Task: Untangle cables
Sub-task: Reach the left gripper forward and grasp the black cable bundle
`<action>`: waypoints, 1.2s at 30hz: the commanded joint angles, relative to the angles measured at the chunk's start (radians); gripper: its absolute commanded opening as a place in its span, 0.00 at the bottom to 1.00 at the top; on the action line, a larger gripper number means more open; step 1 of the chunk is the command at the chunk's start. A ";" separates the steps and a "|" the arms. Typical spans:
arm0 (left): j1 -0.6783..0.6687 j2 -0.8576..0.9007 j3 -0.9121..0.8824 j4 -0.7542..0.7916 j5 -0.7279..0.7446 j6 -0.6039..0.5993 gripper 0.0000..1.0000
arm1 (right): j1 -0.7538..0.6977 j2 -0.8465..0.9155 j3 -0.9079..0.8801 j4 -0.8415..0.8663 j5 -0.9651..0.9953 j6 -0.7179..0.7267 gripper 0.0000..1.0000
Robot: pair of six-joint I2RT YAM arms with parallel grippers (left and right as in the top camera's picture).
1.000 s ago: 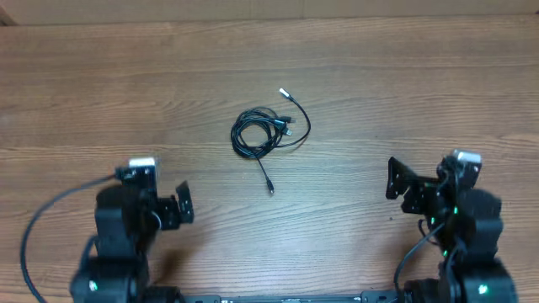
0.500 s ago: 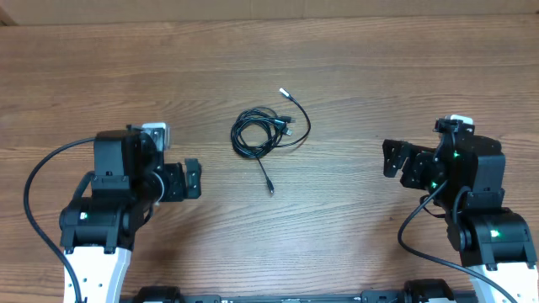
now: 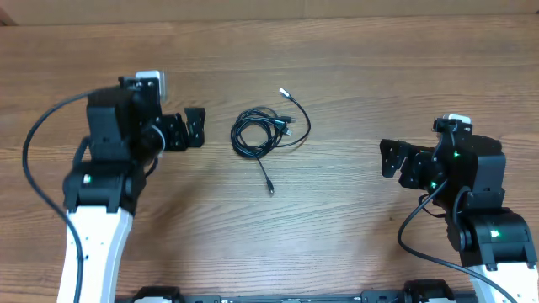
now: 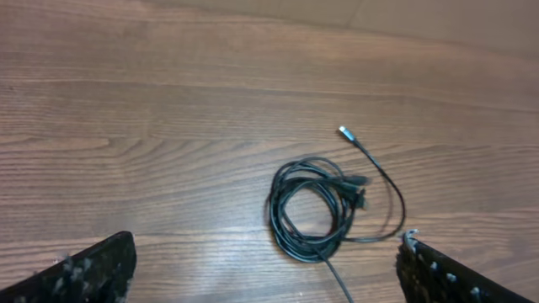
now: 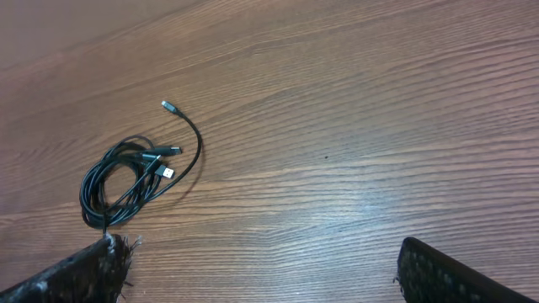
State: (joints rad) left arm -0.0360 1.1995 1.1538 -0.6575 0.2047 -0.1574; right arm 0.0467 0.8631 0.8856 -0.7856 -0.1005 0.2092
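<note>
Cables (image 3: 271,126) coiled on table (image 3: 337,67) between left gripper (image 3: 187,130) and right gripper (image 3: 400,164) — both agape

Even, warm indoor light, soft faint shadows, pale sheen on the table (image 5: 370,198), slight softness in wrist views

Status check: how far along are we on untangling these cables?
Done: nothing that shows. The cables lie as one coiled bundle on the table, with a few plug ends trailing out.
In hand: nothing is held. The left gripper is open beside the bundle, and the right gripper is open farther off.
Left: gripping the cords and separating them.
</note>
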 commanded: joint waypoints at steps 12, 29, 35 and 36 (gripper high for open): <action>-0.216 0.431 0.055 0.023 -0.257 0.029 0.95 | 0.003 -0.005 0.026 0.004 -0.006 0.004 1.00; -0.220 0.742 0.055 0.144 -0.080 -0.049 0.68 | 0.003 -0.005 0.026 -0.008 -0.006 0.004 1.00; -0.238 0.763 0.055 0.140 -0.080 -0.050 0.09 | 0.004 -0.005 0.026 -0.010 -0.006 0.004 1.00; -0.241 0.758 0.057 0.137 -0.075 -0.050 0.04 | 0.004 -0.005 0.026 -0.010 -0.006 0.004 1.00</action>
State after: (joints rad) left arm -0.2623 1.9404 1.1942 -0.5114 0.1127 -0.2092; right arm 0.0467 0.8631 0.8856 -0.7986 -0.1009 0.2096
